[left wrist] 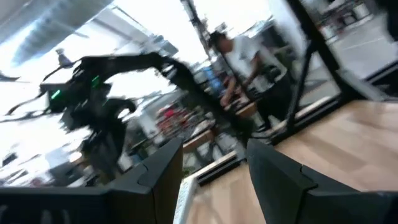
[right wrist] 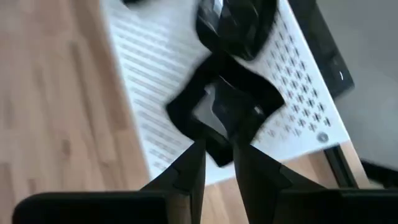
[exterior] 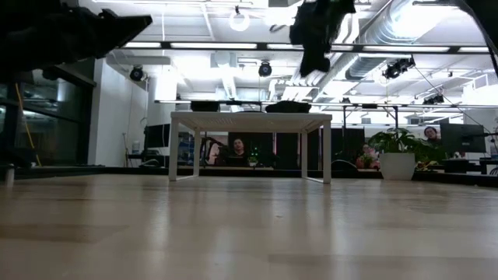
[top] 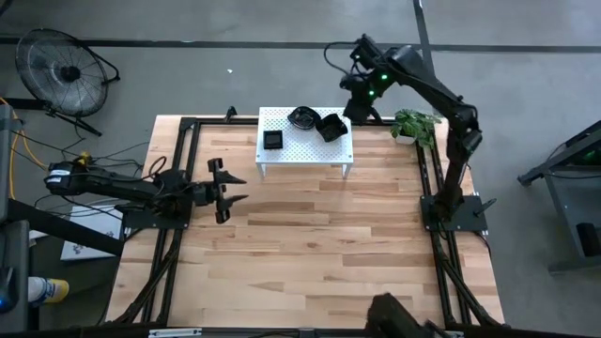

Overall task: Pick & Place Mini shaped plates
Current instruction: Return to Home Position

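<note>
**Q:** What does the high view establish?

**A:** The mini shaped plates lie in three spots on the white perforated stand (top: 305, 152) at the back of the counter (top: 310, 263). They are a square plate (top: 272, 140), a rounded plate (top: 302, 117) and a distorted square plate (top: 330, 126). The right gripper (top: 357, 108) hangs over the stand's back right corner. The left gripper (top: 244, 189) hovers over bare counter, well apart from the stand, partly open and empty.

**Q:** What do the other views add?

**A:** The right wrist view shows that arm's fingers (right wrist: 193, 168) parted by only a narrow gap and holding nothing, above the distorted square plate. Seen level in the low view, the stand's top edge hides all but the plates' dark rims.

**Q:** What surrounds the work area?

**A:** A potted plant (exterior: 397, 152) stands just right of the stand, and a fan (top: 66, 70) sits on the floor off the back left corner. The left wrist view shows a person (left wrist: 242, 62) in a white shirt beyond the counter's edge.
</note>
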### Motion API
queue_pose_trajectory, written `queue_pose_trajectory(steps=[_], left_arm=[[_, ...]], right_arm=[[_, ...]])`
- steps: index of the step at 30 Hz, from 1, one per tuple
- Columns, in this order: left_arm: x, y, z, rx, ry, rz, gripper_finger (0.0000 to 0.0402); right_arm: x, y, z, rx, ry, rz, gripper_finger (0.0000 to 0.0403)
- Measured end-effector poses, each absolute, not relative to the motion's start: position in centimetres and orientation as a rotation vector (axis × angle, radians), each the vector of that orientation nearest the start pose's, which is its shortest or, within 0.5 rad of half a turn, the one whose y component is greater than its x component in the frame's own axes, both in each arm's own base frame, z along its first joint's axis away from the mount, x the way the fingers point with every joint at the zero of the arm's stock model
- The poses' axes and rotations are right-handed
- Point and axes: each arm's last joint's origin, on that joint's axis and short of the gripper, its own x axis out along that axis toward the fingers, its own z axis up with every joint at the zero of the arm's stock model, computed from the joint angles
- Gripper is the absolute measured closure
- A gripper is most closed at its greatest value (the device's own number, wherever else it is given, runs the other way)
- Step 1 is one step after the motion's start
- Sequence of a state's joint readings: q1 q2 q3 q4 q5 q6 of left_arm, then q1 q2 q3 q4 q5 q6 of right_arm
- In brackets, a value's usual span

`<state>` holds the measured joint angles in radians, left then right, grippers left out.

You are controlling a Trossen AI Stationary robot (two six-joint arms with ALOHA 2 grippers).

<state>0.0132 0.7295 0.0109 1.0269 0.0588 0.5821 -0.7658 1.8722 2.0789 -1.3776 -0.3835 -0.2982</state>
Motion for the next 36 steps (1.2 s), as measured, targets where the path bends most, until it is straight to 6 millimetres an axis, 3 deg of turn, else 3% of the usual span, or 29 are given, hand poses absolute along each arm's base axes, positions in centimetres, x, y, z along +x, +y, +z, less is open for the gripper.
queue_pose_trajectory(steps=[4, 7, 15, 22, 36], left_arm=[[13.5, 0.1, 19.4, 0.602, -0.296, 0.064, 0.0227], [13.0, 0.1, 19.4, 0.602, -0.277, 0.073, 0.0227], [12.0, 0.2, 19.1, 0.6, -0.21, 0.113, 0.0227], [11.6, 0.4, 18.7, 0.589, -0.146, 0.149, 0.0227], [10.8, 0.6, 17.4, 0.548, 0.0, 0.184, 0.0227]], right_arm=[[25.9, -22.8, 39.4, 0.287, 0.903, -0.16, 0.0324], [24.9, -21.1, 38.9, 0.223, 0.826, -0.164, 0.0324], [20.4, -15.2, 33.1, 0.139, 0.577, -0.216, 0.0324], [16.9, -11.4, 29.0, 0.163, 0.353, -0.25, 0.0324], [14.1, -6.9, 22.8, 0.229, 0.161, -0.278, 0.0324]])
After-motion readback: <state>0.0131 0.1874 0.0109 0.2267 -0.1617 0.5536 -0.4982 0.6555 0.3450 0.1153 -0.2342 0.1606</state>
